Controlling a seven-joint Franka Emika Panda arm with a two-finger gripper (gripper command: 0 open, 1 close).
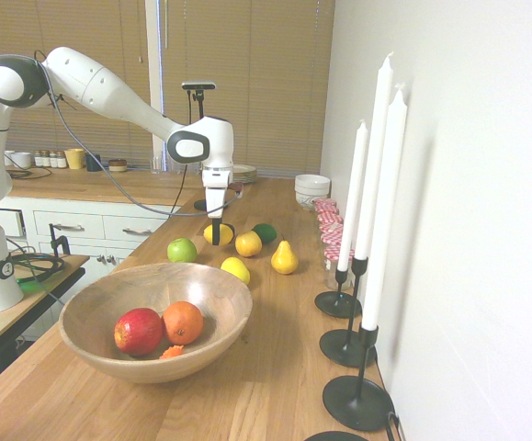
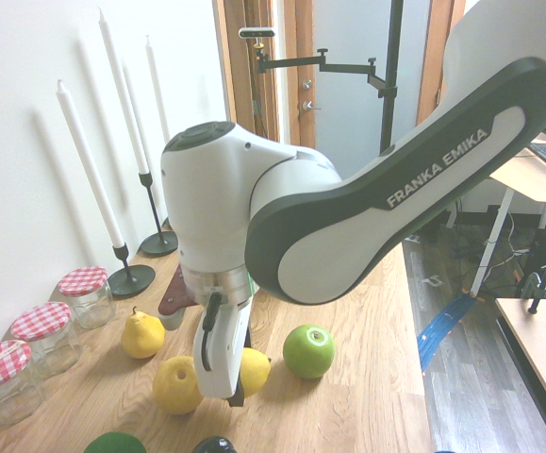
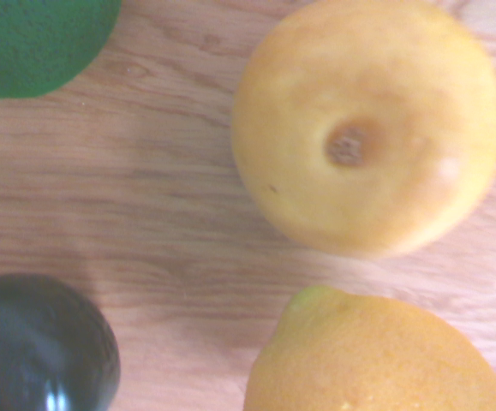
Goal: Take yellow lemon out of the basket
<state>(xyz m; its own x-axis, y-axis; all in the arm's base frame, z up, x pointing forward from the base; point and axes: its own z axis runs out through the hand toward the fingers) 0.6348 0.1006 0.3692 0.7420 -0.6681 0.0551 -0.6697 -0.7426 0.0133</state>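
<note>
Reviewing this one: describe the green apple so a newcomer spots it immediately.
Find the big wooden bowl on the counter. Just beyond its far rim sits the green apple. Its neighbours, the lemons, are yellow; it alone is round and bright green.

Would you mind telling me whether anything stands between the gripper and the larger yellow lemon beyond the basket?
Nothing visible does: the gripper looks closed on the yellow lemon, a finger showing in front of it from each exterior side. The lemon is already outside the basket.
</note>
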